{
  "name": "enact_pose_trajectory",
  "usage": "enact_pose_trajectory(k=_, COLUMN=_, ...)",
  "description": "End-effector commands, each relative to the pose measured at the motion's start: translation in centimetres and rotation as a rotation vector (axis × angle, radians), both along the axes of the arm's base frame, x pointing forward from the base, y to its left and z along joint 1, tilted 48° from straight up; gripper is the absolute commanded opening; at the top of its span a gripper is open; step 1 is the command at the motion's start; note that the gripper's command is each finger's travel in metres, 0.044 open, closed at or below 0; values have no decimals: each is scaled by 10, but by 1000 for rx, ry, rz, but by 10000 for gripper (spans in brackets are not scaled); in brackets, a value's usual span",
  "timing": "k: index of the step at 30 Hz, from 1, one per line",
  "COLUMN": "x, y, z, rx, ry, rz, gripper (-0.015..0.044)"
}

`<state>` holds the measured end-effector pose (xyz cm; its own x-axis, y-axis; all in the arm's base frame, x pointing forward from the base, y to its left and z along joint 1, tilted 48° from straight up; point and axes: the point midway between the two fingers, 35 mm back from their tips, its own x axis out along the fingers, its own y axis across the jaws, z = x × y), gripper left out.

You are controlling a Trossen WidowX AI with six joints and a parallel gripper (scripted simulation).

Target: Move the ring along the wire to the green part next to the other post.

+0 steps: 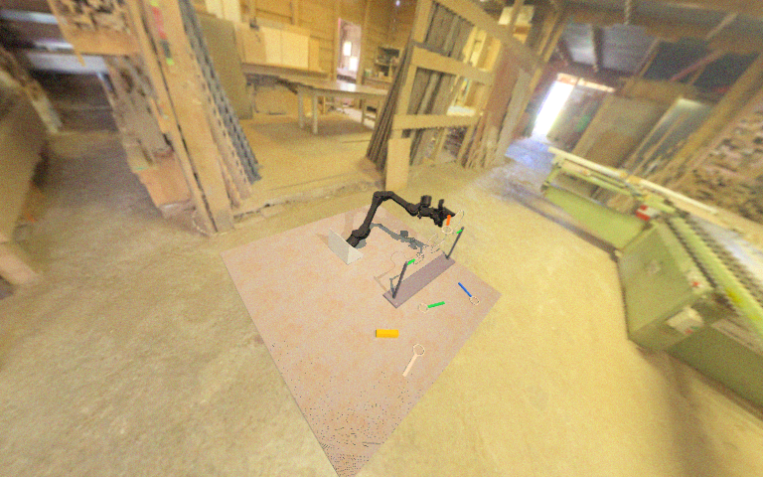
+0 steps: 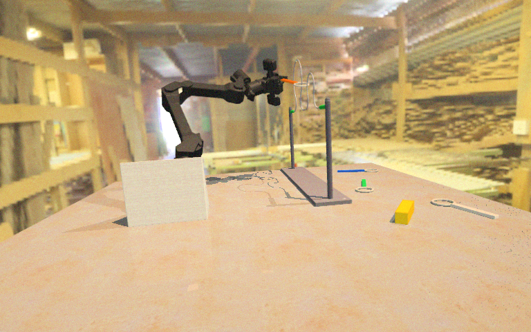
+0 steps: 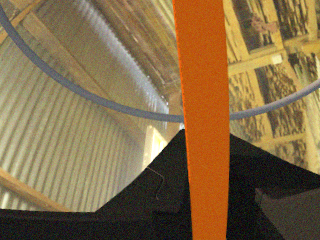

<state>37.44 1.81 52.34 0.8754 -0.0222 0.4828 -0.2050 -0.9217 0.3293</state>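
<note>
My gripper [image 1: 445, 215] [image 2: 281, 79] [image 3: 198, 139] is shut on the orange handle [image 1: 448, 221] [image 2: 288, 81] [image 3: 204, 75]. The pale ring [image 1: 447, 230] [image 2: 301, 85] [image 3: 100, 102] lies nearly level, high above the base, level with the upper bends of the thin grey wire [image 2: 297, 59]. In the exterior view the ring overlaps the wire between its two humps; I cannot tell the exact gap to it. One green part [image 1: 459, 231] [image 2: 292, 111] is by the far post [image 1: 455, 242] [image 2: 291, 138], the other green part [image 1: 411, 261] [image 2: 322, 106] by the near post [image 1: 399, 279] [image 2: 328, 149].
The posts stand on a grey base [image 1: 418, 281] [image 2: 305, 184]. Beyond it lie a blue-handled ring [image 1: 464, 289] [image 2: 350, 171], a green-handled ring [image 1: 435, 304] [image 2: 364, 182], a pale-handled ring [image 1: 410, 365] [image 2: 473, 209] and a yellow block [image 1: 386, 333] [image 2: 404, 211]. A white panel [image 1: 340, 247] [image 2: 164, 191] stands by the arm's base.
</note>
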Motion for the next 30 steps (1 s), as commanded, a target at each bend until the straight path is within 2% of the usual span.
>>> enact_pose_trajectory(k=1, x=1, y=-2, z=0, rx=51, ry=-4, rz=-5, gripper=-150)
enact_pose_trajectory(k=18, x=0, y=-6, z=1, rx=237, ry=-27, rz=-7, gripper=-150)
enact_pose_trajectory(k=30, x=1, y=1, z=2, rx=276, ry=-34, rz=-7, gripper=-150)
